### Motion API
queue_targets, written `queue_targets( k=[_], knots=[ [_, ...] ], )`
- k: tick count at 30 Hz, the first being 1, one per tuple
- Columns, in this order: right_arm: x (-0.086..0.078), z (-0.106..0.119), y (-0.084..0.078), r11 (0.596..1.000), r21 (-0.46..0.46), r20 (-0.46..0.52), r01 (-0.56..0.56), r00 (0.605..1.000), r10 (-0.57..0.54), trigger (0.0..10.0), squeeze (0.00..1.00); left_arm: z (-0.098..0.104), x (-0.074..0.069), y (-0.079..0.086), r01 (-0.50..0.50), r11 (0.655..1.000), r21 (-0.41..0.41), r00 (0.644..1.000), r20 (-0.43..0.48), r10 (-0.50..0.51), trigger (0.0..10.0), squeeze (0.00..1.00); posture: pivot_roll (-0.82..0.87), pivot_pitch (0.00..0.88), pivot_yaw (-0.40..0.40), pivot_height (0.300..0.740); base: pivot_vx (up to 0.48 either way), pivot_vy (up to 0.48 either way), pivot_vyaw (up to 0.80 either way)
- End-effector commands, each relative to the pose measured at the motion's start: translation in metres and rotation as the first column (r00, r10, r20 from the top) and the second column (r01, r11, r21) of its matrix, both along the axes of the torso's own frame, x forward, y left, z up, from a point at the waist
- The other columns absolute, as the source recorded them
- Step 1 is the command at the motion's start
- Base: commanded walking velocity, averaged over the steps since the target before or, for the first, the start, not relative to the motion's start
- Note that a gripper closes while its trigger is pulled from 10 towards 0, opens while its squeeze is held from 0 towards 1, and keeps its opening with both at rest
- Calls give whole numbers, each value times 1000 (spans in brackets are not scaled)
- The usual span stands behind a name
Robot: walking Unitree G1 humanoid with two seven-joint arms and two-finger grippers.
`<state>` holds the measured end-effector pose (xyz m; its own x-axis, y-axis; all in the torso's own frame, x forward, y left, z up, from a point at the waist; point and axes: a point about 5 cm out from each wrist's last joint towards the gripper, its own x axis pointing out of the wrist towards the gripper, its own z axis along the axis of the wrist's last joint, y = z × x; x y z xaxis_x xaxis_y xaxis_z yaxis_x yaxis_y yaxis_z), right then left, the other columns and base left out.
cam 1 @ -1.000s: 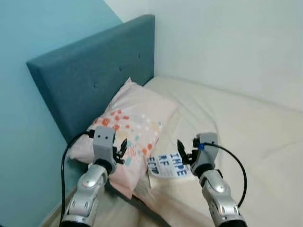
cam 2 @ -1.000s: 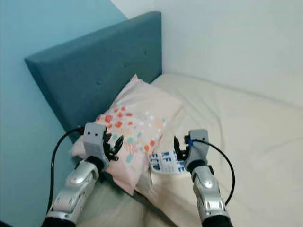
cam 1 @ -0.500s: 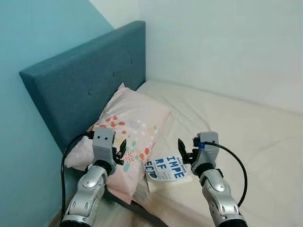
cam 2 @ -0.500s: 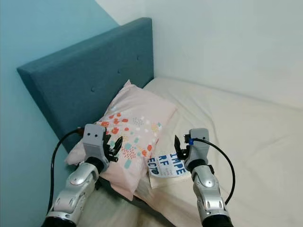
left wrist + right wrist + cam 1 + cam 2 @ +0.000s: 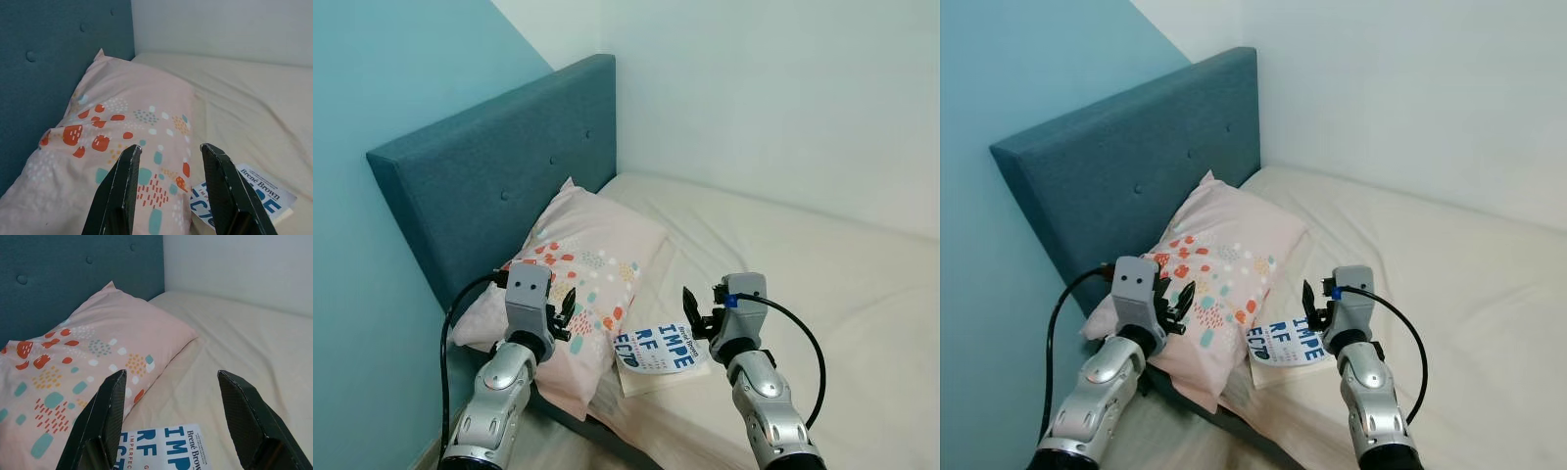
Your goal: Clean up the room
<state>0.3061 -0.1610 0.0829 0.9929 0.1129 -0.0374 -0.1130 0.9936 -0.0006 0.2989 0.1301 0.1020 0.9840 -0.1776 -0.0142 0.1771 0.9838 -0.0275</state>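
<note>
The bed point(image 5: 822, 274) runs along the white wall, its cream sheet bare but for what lies at the head end, with the blue headboard point(image 5: 499, 186) standing behind. A pink pillow point(image 5: 582, 264) with orange and teal spots leans up to the headboard, and just beside its lower corner, touching or very near it, a book point(image 5: 658, 351) lies flat on the sheet, white and blue cover up, close to the bed's near edge.

Both arms are raised in front of the robot. The left hand point(image 5: 560, 311) hovers over the lower part of the pillow, fingers apart and holding nothing. The right hand point(image 5: 698, 313) hangs well above and short of the book, fingers spread wide and also empty.

From where I stand the book looks like the thing to tidy, and the right hand seems best placed for it. A thin book lying flat on a soft sheet gives little to grip from above, so I would bring the right hand down over the free edge, away from the pillow, one finger sliding under as the mattress gives. The cover looks glossy, so a firm pinch near the spine should stop it fanning open. The left hand would do well to stay clear of the pillow.
</note>
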Motion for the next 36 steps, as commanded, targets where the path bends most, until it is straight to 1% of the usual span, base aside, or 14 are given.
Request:
queue_targets(
  k=[1, 2, 5, 7, 15, 23, 25, 28, 34, 35, 36],
  knots=[
    [1, -4, 0, 1000, -10, -27, 3, 1000, -4, 10000, 0, -1, 2, 0, -14, 1000, -4, 1000, -4, 14, 10000, 0, -9, 0, -33, 740, 0, 0, 0],
    [1, -3, 1, 999, -46, -23, -17, 1000, 16, 10000, 0, -2, 2, 1, -23, 1000, 2, 1000, -5, 23, 10000, 0, -10, 0, -31, 740, 0, 0, 0],
    [1, -3, 1, 998, -60, -21, -27, 999, 26, 10000, 0, -2, 3, 2, -23, 1000, 5, 1000, -6, 23, 10000, 0, -10, 0, -31, 740, 0, 0, 0],
    [2, -2, 3, 996, -75, -18, -45, 999, 44, 10000, 0, -1, 3, 2, -24, 1000, 0, 1000, -7, 24, 10000, 0, -9, 0, -28, 740, 0, 0, 800],
    [2, -2, 7, 995, -75, -23, -73, 997, 72, 10000, 0, -1, 3, 2, -28, 1000, -2, 1000, -14, 28, 10000, 0, -8, 0, -30, 740, 0, 0, 800],
    [3, -1, 7, 993, -76, -20, -89, 996, 88, 10000, 0, 1, 5, 4, -39, 999, -3, 999, -13, 39, 10000, 0, -7, 0, -33, 740, 0, 0, 800],
    [3, 0, 7, 993, -78, -17, -93, 996, 92, 10000, 0, 2, 5, 5, -41, 999, -15, 999, -12, 41, 10000, 0, -6, 0, -33, 740, 0, 0, 800],
    [4, 1, 7, 993, -79, -16, -92, 996, 91, 10000, 0, 3, 5, 5, -35, 999, -7, 999, -6, 35, 10000, 0, -5, 0, -32, 740, 0, 0, 800],
    [5, 2, 6, 993, -82, -11, -91, 996, 90, 10000, 0, 4, 6, 6, -28, 1000, 8, 1000, -5, 28, 10000, 0, -5, 0, -29, 740, 0, -480, 800],
    [5, 3, 6, 993, -83, -9, -89, 996, 88, 10000, 0, 3, 6, 7, -38, 999, -12, 999, -12, 38, 10000, 0, -6, 0, -28, 740, 0, 0, 800],
    [5, 3, 6, 993, -83, -9, -89, 996, 88, 10000, 0, 3, 6, 7, -38, 999, -12, 999, -12, 38, 10000, 0, -6, 0, -28, 740, 0, 0, 800]
  ],
)
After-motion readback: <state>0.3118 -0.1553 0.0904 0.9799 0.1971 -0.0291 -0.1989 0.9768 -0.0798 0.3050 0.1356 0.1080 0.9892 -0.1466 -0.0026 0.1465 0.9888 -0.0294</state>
